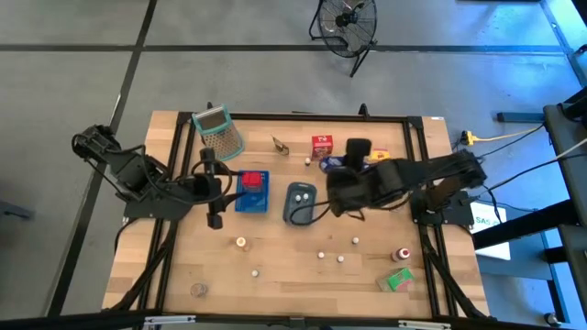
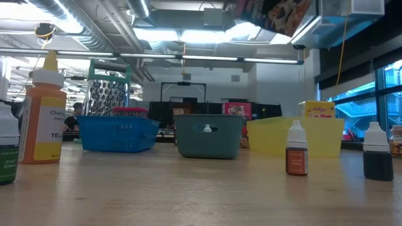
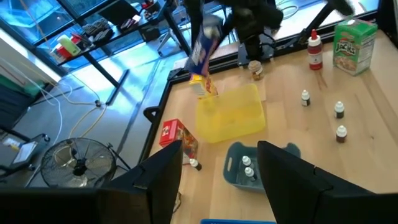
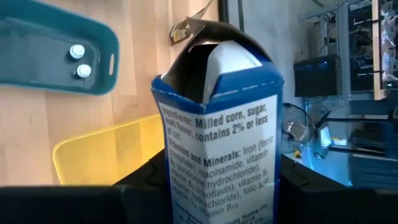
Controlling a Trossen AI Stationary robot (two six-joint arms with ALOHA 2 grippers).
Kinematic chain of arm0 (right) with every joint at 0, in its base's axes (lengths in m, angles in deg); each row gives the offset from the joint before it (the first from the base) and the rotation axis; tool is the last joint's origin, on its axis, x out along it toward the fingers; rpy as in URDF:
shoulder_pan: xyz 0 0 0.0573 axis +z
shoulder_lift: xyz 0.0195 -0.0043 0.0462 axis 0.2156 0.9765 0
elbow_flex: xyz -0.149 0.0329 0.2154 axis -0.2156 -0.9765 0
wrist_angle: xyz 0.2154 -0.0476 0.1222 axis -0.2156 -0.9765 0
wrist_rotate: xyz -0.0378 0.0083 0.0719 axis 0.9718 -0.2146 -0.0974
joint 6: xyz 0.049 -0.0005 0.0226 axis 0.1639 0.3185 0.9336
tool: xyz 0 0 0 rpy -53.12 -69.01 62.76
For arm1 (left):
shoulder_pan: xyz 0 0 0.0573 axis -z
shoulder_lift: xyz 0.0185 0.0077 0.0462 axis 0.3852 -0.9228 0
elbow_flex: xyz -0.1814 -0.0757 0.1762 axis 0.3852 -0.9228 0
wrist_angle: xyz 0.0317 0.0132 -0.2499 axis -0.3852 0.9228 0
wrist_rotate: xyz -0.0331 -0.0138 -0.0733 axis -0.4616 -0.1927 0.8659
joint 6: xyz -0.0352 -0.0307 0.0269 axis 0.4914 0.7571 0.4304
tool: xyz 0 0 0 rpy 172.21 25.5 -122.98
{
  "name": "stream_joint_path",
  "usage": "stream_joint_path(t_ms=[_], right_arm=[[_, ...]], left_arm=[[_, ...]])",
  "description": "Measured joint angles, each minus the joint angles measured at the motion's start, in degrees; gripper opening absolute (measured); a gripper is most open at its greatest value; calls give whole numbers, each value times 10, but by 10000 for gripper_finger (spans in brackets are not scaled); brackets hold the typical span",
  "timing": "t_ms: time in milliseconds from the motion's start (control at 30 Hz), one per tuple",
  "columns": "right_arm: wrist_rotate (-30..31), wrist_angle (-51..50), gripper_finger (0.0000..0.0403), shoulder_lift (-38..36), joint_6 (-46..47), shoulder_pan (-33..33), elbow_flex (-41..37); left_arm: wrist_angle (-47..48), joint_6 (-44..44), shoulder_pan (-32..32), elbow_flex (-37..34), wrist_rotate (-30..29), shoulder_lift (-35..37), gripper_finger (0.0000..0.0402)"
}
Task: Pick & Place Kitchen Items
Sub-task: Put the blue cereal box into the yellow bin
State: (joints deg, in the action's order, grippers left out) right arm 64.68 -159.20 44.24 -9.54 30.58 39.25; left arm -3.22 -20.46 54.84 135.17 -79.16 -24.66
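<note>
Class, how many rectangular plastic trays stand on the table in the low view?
3: blue rectangular plastic tray at left, grey-blue rectangular tray in the middle, yellow rectangular tray at right; none appears hidden.

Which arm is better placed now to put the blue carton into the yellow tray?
The right arm. Its claw is shut on the blue carton, above the yellow tray. The left claw hangs open beside the blue tray.

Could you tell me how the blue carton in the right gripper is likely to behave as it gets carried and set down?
The blue carton is probably light: its top flaps gape open. Its thin card walls may dent where the right gripper pinches them. Tall and narrow, it hangs tilted over the yellow tray, so it could well tip on release.
</note>
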Motion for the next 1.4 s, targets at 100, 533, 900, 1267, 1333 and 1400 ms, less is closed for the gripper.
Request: stream_joint_path(t_ms=[100, 533, 900, 1267, 1333, 1400], right_arm=[[-9, 0, 151, -35, 8, 0, 0], [-131, 0, 151, -278, 116, 0, -18], [-101, 88, 151, -473, 198, 0, -301], [-52, 571, 151, -493, 28, -27, -626], [-53, 667, 151, -481, 8, -43, -670], [-54, 767, 151, -469, -5, -58, -711]], left_arm=[[0, 1, -8, 0, 0, 0, 201], [6, 32, -32, 0, 3, 0, 201], [52, 95, -31, 0, 56, 0, 202], [57, 101, -31, 0, 56, 0, 202], [58, 101, -31, 0, 56, 0, 202], [60, 101, -31, 0, 56, 0, 201]])
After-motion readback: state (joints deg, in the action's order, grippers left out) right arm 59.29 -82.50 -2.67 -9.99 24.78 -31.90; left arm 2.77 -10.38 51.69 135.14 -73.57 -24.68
